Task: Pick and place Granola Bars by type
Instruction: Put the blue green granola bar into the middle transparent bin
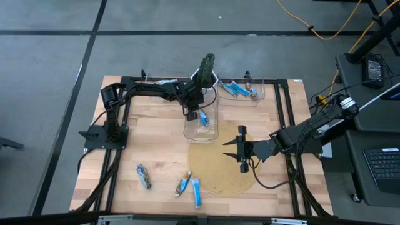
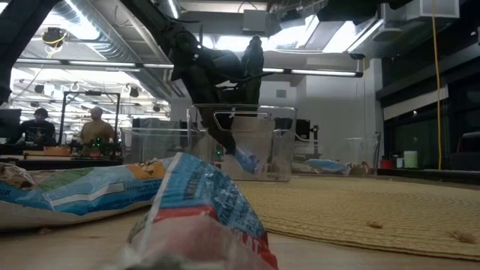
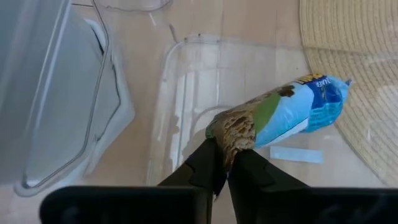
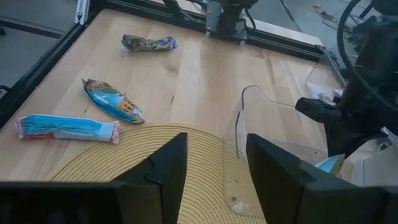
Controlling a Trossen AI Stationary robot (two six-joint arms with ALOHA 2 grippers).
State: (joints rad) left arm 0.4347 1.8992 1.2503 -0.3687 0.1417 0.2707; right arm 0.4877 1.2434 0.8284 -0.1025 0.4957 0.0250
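Blue-wrapped granola bars lie loose at the near left of the worktop (image 1: 156,137): one bar (image 1: 144,177) farthest left, then a second bar (image 1: 183,184) and a third bar (image 1: 197,192) beside the woven mat (image 1: 215,178). Further right, the left claw (image 1: 194,115) hangs over the near clear bin (image 1: 201,129), pinching the brown end of a blue held bar (image 3: 283,114); its lettering is partly cut off. Bars in the far bin (image 1: 240,91) blur together. Over the mat, the right claw (image 1: 242,149) hovers, fingers spread, empty.
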